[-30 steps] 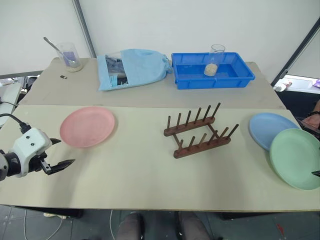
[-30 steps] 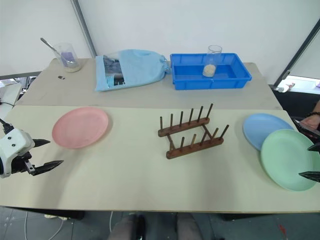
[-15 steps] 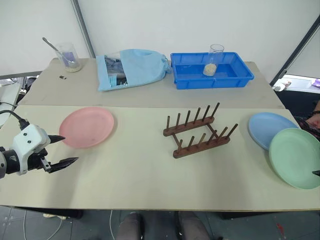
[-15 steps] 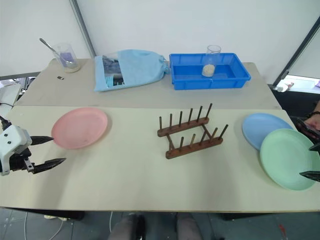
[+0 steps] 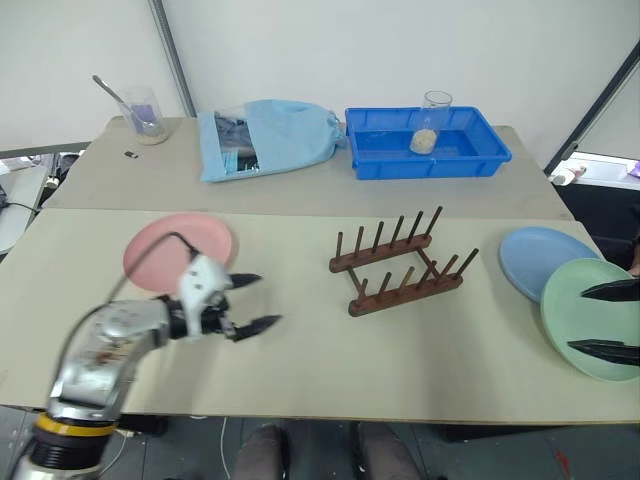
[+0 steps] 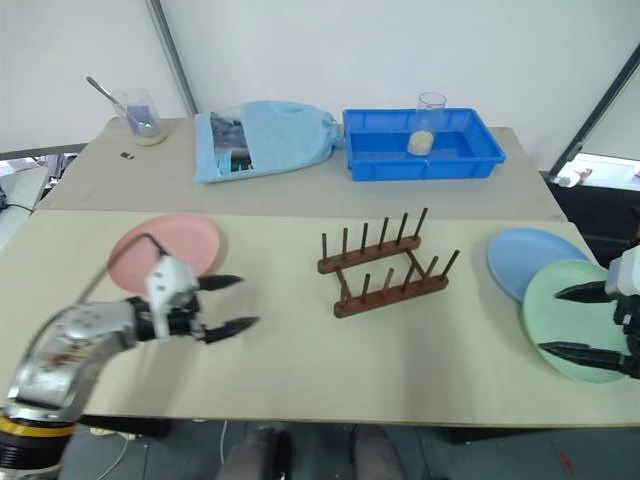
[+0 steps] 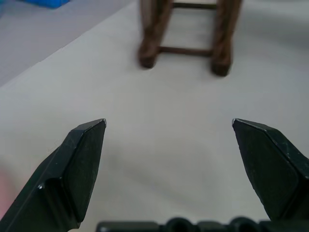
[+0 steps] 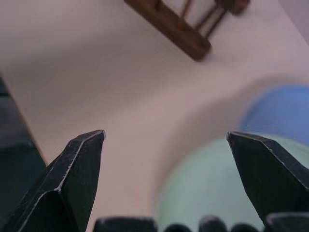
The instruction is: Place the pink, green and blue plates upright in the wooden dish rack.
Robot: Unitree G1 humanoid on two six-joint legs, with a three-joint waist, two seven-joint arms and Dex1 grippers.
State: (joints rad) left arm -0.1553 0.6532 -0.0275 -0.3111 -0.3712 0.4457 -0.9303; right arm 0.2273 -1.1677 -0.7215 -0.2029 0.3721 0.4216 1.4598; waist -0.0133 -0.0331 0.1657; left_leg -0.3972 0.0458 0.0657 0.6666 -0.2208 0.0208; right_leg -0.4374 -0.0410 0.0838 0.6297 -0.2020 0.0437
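The pink plate [image 5: 160, 245] lies flat at the left of the near table. My left gripper [image 5: 268, 300] hovers open just right of it, empty and pointing at the wooden dish rack [image 5: 400, 265], which stands empty mid-table; the left wrist view shows the rack [image 7: 186, 34] ahead. At the right, the green plate [image 5: 600, 275] overlaps the edge of the blue plate [image 5: 540, 255]. My right gripper [image 5: 576, 318] is open above the green plate, holding nothing. In the right wrist view the green plate [image 8: 207, 188] lies under the open fingers.
On the back table sit a deep blue tray [image 5: 430, 168] holding a glass [image 5: 433, 120], a light blue cloth bag [image 5: 270, 135] and a beaker with a spoon [image 5: 143, 112]. The near table's front edge runs nearer to me than both grippers.
My left gripper has swung right from the table's left edge to beside the pink plate, now pointing at the rack. The right gripper has come in from the right over the green plate.
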